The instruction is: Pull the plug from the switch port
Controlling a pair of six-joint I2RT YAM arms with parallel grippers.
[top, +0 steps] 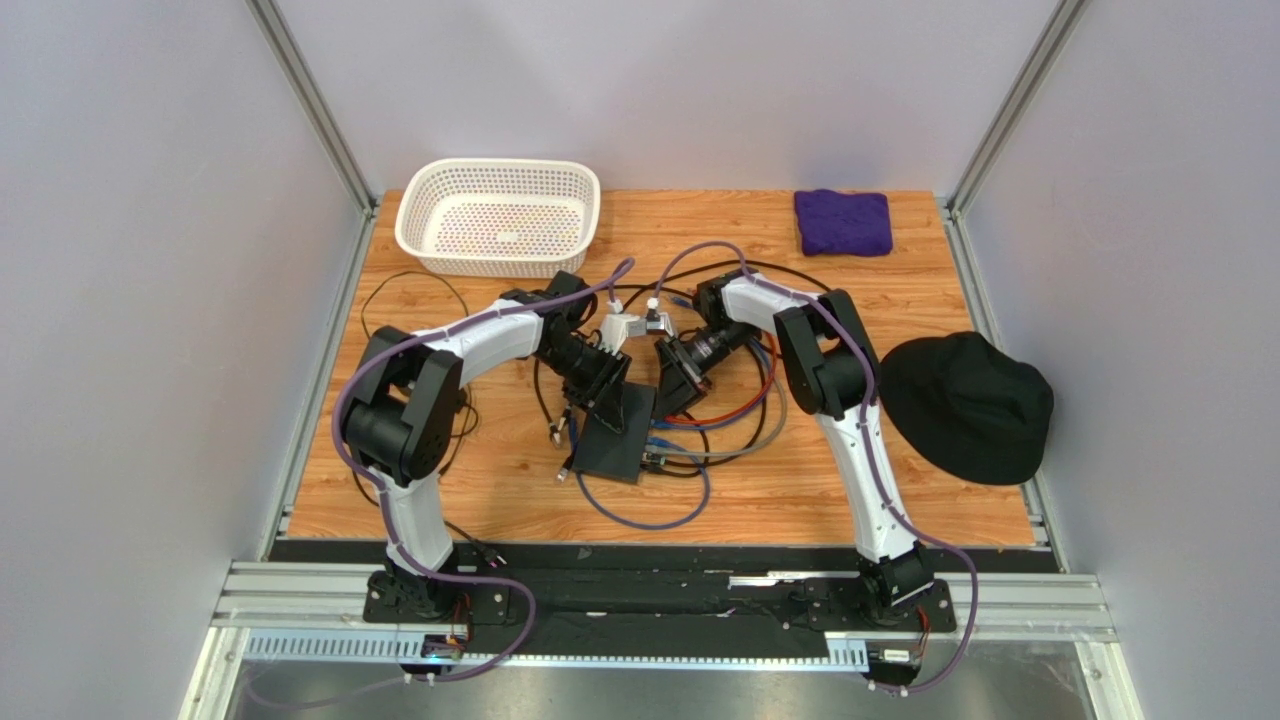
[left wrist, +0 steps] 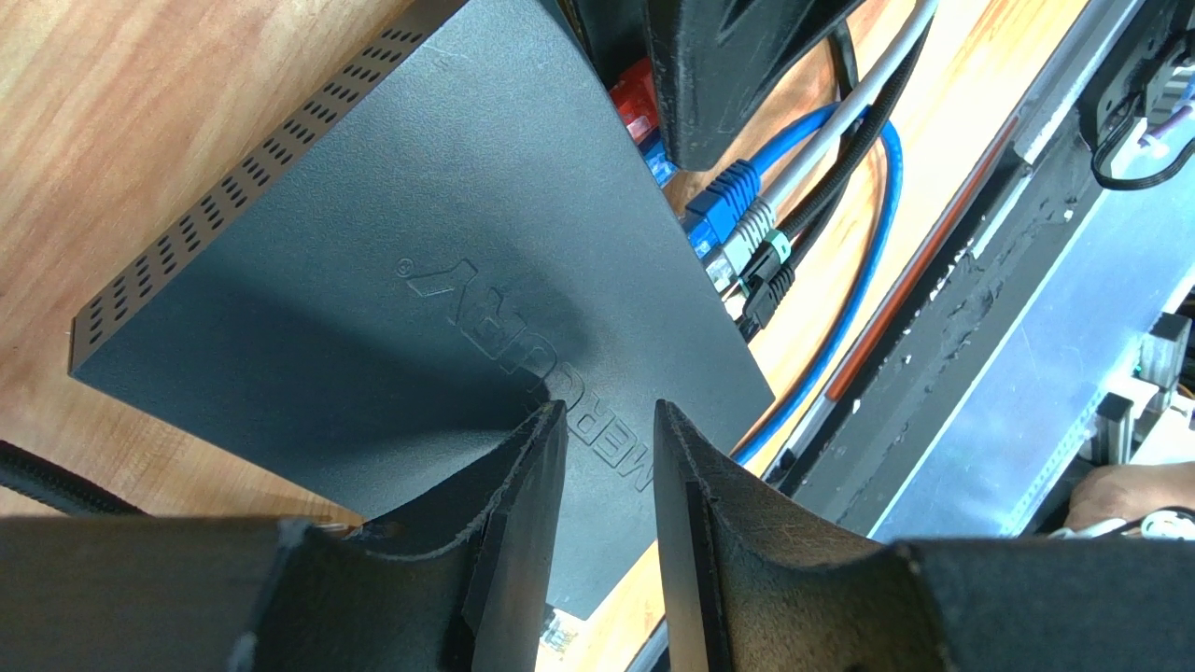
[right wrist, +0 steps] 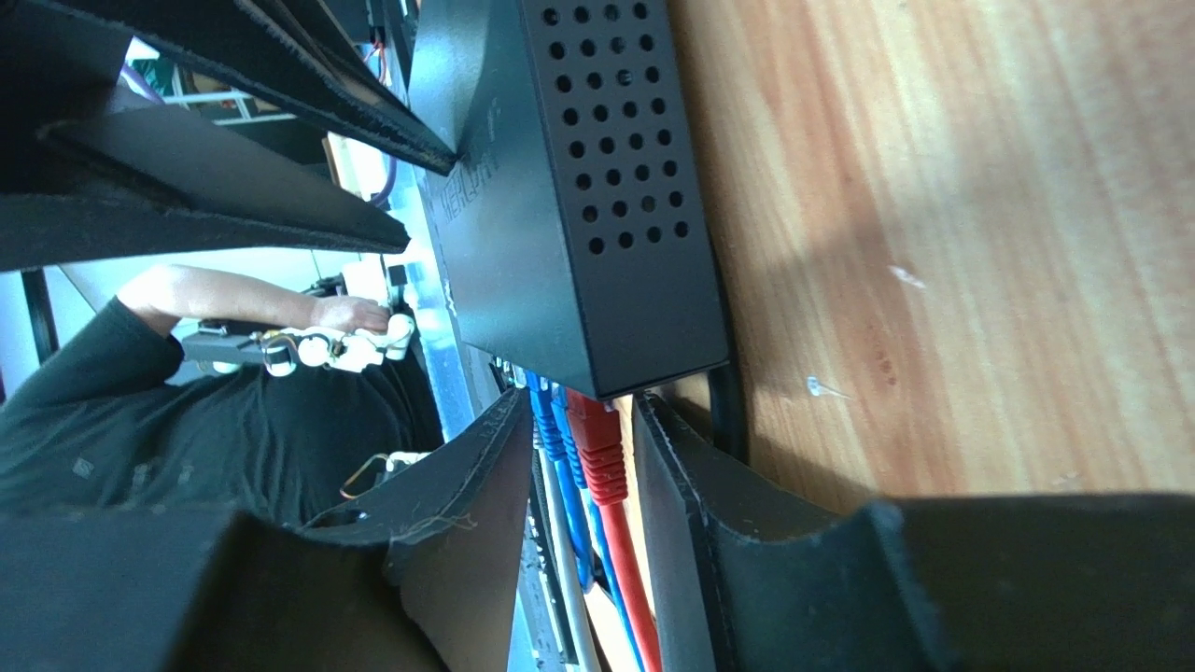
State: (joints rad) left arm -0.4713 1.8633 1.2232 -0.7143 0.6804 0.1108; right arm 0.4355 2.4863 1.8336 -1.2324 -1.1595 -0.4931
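The switch [top: 616, 435] is a flat black box lying mid-table, with a vented side [right wrist: 617, 154] and embossed lettering on its top [left wrist: 421, 280]. Red [right wrist: 596, 441] and blue plugs [right wrist: 544, 420] sit in its port row, alongside blue, grey and black ones [left wrist: 730, 210]. My right gripper [right wrist: 575, 413] straddles the red plug and the blue plugs beside it; its jaws are narrow, with a thin gap left by the red plug. My left gripper [left wrist: 606, 413] stands open with its tips on the switch's top and nothing between them. From above, both grippers [top: 598, 393] [top: 672, 393] flank the switch.
Loops of blue, red, grey and black cable [top: 661, 510] trail from the switch to the right. A white basket [top: 499, 215] stands at the back left, a purple cloth [top: 843, 221] at the back right, and a black hat [top: 966, 405] at the right edge.
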